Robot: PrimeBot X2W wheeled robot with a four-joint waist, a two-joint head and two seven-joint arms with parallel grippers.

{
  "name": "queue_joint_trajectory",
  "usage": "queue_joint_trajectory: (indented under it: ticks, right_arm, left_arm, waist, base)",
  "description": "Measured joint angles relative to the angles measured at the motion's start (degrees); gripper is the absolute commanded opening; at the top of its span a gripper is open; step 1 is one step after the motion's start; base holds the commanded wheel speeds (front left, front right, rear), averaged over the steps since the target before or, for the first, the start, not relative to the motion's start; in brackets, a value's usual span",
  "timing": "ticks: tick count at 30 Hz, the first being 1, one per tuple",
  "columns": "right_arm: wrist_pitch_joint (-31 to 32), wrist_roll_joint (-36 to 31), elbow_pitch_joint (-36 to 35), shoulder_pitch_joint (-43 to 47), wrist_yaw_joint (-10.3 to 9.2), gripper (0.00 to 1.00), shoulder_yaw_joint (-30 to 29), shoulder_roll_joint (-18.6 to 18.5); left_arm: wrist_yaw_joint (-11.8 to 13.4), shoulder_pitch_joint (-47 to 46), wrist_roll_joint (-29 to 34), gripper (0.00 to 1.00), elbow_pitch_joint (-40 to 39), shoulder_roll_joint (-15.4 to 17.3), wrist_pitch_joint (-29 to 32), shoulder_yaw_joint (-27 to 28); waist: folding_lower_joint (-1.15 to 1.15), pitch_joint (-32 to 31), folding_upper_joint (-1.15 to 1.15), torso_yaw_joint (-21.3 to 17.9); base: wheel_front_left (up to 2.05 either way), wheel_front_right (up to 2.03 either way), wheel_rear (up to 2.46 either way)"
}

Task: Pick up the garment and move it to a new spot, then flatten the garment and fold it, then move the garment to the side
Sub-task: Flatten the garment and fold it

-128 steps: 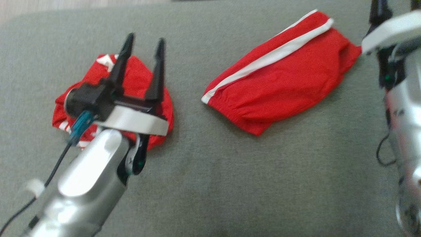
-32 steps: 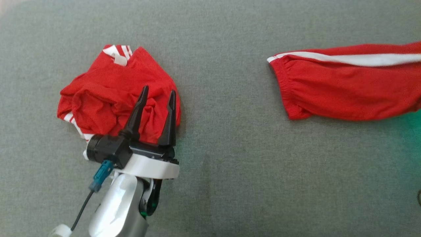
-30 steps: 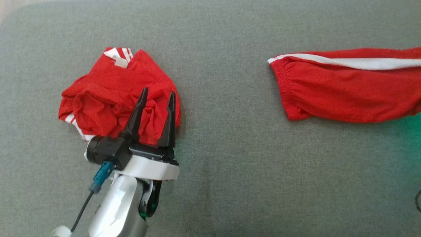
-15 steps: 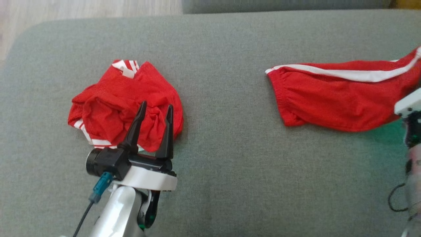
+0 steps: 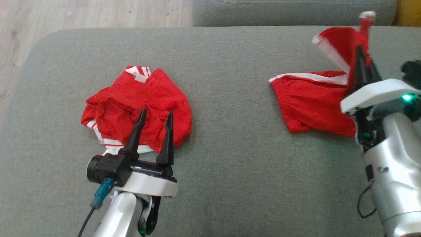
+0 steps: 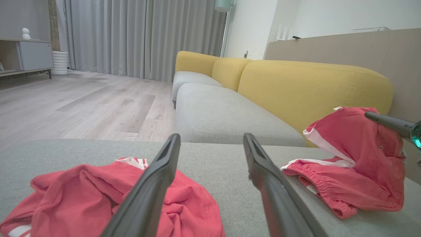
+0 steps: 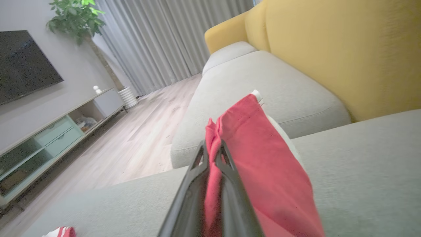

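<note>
A red garment with a white stripe lies on the right of the grey cushion. My right gripper is shut on its right end and holds that end up above the rest; in the right wrist view the red cloth is pinched between the fingers. A second red garment, crumpled, lies on the left. My left gripper hovers open over its near edge with nothing between its fingers; the crumpled cloth lies under them.
The cushion's far edge meets a wooden floor at the upper left and another grey seat behind. A yellow sofa back rises beyond the right garment. Bare cushion lies between the two garments.
The camera has tilted, showing more of the far edge. My right gripper has come further into view and raised the striped garment's right end off the cushion. The left gripper has hardly moved.
</note>
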Motion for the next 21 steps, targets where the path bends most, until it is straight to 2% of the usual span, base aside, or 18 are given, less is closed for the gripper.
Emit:
queue_joint_trajectory:
  ticks: [13,20,21]
  right_arm:
    - [-0.4,5.5,-2.3,2.7,-0.01,0.0,18.4,0.0]
    - [1.7,6.1,1.4,4.4,0.0,0.0,26.0,-0.9]
    - [2.1,6.3,2.3,4.4,0.0,0.42,26.6,-1.0]
  left_arm:
    - [0.8,-0.2,-1.2,1.0,-0.9,-0.1,0.0,-0.7]
    - [1.0,-0.2,-1.2,1.0,-0.9,-0.2,-0.1,-0.8]
    - [1.0,-0.2,-1.2,1.0,-0.9,-0.2,-0.1,-0.8]
  waist:
    - [0.0,0.6,0.0,3.1]
    - [0.0,1.1,0.0,3.0]
    - [0.0,1.3,0.0,2.8]
  base:
    - [0.0,0.0,0.0]
    - [0.0,0.0,0.0]
    - [0.0,0.0,0.0]
